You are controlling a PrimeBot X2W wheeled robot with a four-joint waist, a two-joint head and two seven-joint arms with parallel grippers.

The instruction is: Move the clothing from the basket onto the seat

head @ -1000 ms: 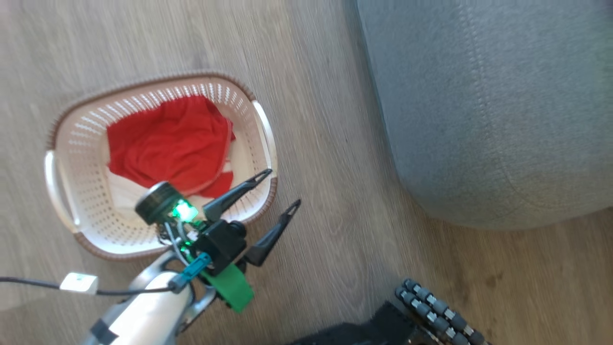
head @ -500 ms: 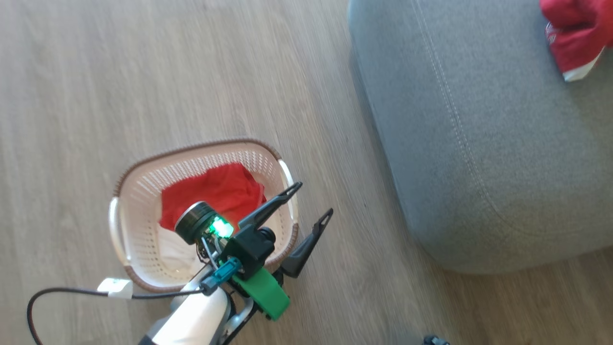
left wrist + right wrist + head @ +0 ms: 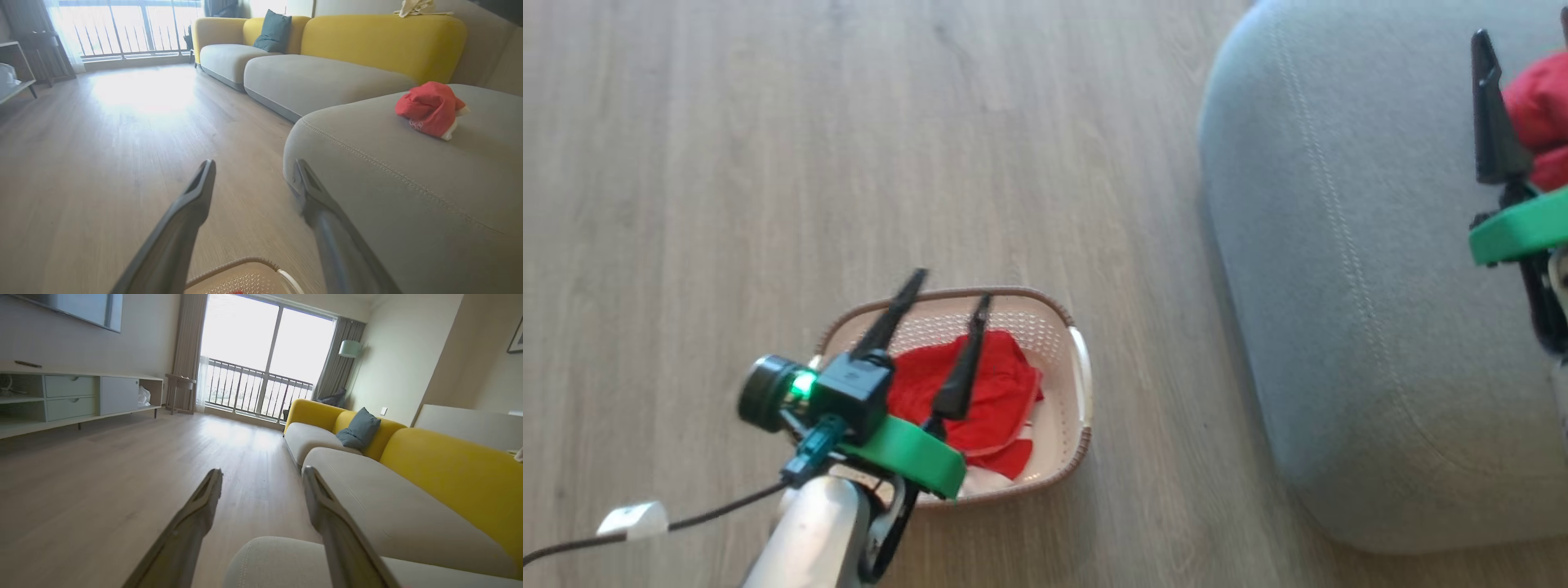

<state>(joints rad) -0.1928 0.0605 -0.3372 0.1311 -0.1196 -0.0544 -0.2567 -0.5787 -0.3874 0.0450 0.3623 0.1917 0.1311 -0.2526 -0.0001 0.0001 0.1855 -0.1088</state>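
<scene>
Clothing (image 3: 992,392) in red is seen bunched in the basket (image 3: 1081,384), which stands on the wooden floor (image 3: 768,163) well apart from the seat (image 3: 1339,286), off its rounded corner. The left hand (image 3: 954,286) is held over the basket, on the side away from the seat. Its two dark fingers are spread apart with nothing between them and are kept clear of the fabric. In the left wrist view this hand (image 3: 254,163) is pointed across the floor, past the seat (image 3: 388,171). A second red garment (image 3: 429,108) with white trim is found crumpled on top of the seat, back from its stitched edge. The right hand (image 3: 1523,33) is held above the seat, just beside that garment (image 3: 1539,114). In the right wrist view its fingers (image 3: 262,471) are shown parted and empty, with the seat's corner (image 3: 278,559) below them. Beyond the seat a yellow-backed sofa (image 3: 367,41) with grey cushions is set, and a teal cushion (image 3: 273,25) is propped on it. A railed balcony window (image 3: 253,355) and a floor lamp (image 3: 349,348) are seen further off, and a low cabinet (image 3: 73,396) is placed across the floor from the seat. The near part of the basket is covered by the left arm, and the basket (image 3: 245,277) is cut off at the bottom edge of the left wrist view. One right finger is cut off in the head view. Lettering on the fabric cannot be made out.
</scene>
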